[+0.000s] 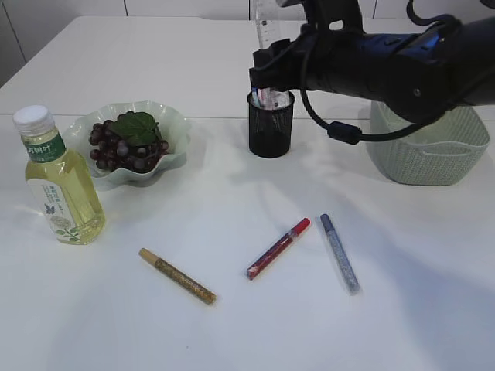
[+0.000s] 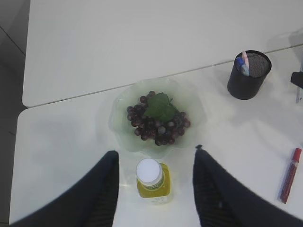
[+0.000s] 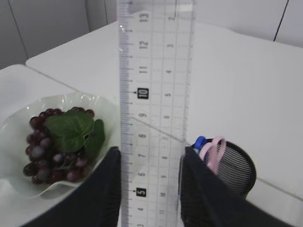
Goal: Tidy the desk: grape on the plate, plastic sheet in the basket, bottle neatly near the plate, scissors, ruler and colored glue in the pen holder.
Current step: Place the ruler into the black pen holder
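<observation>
The grape point(image 1: 128, 143) already lay on the plate point(image 1: 176, 124), the bottle point(image 1: 60, 185) stood just beside it, and the scissors point(image 3: 214, 150) sat handles-up in the pen holder point(image 1: 271, 127); whether the plastic sheet was in the basket point(image 1: 433, 154) could not be told. The right gripper point(image 3: 150, 189) had its jaws pinching the clear ruler point(image 3: 154, 94) upright above the holder, so that step looked nearly done. Three glue pens point(image 1: 278, 247) remained on the counter point(image 1: 232, 325), while the left gripper point(image 2: 156, 189) hung with jaws spread above the bottle.
</observation>
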Robot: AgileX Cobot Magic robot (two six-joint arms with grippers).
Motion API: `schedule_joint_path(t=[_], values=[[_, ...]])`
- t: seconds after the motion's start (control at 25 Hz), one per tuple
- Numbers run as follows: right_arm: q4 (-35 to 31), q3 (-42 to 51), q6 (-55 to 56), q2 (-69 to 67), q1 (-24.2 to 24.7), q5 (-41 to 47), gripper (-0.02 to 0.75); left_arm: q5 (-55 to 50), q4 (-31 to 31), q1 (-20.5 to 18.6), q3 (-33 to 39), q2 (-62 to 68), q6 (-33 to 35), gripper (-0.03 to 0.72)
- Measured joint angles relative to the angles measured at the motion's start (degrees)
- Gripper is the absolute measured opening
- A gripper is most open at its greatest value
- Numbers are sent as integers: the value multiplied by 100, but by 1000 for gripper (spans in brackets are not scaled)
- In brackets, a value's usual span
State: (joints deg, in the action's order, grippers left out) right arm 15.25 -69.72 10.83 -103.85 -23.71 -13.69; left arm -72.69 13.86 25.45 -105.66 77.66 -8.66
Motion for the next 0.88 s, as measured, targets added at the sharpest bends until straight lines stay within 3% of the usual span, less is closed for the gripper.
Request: schedule_joint_path(t=[0.48, 0.88], values=[[0, -1495, -461, -1306, 280, -195, 273, 0, 70, 0, 0, 0, 0, 372], [-55, -2160, -646, -1896, 482, -271, 273, 0, 208, 0, 0, 105, 0, 372]])
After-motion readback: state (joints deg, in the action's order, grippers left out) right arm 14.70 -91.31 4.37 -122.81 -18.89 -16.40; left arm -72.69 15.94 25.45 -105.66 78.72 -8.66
